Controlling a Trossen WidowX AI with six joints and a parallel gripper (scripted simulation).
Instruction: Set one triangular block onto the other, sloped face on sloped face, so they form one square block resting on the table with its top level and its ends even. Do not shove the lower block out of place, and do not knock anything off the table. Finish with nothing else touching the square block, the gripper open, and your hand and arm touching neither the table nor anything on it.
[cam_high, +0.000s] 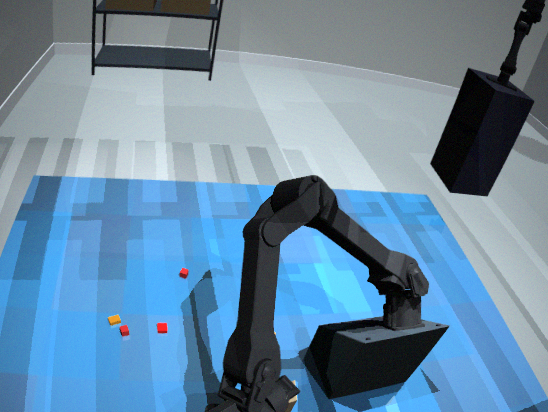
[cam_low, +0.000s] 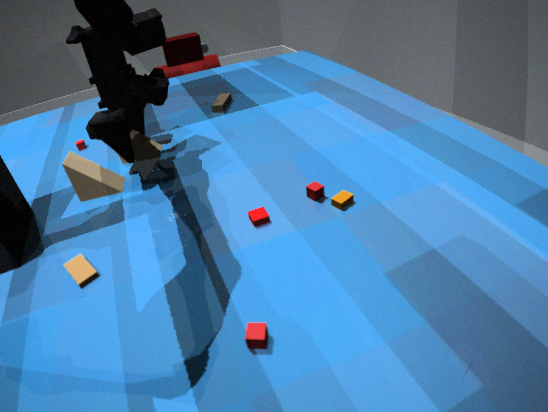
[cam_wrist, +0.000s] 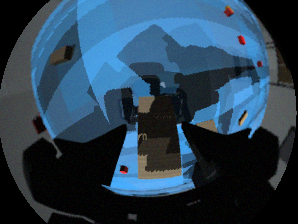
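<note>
triangular blocks (cam_high: 293, 392) (cam_low: 92, 180) (cam_wrist: 159, 135): 2 | red blocks (cam_high: 162, 328) (cam_low: 259, 216) (cam_wrist: 242, 40): 4 | orange block (cam_high: 114, 319) (cam_low: 342, 199): 1 | tan slabs (cam_low: 80, 270) (cam_wrist: 61, 55): 2 | pincer (cam_high: 260, 395) (cam_low: 145, 167) (cam_wrist: 154, 125) wide open, gripping nothing

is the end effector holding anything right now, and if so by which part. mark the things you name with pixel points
Nothing is held: the open end effector (cam_low: 145, 167) (cam_wrist: 154, 125) straddles a tan, wood-like triangular block (cam_low: 145, 147) (cam_wrist: 160, 135), with gaps beside it.

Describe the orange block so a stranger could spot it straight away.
Find the big blue table, then a small red cube well away from the arm. Right beside it lies the orange block, flatter than that cube and the only orange one.
</note>
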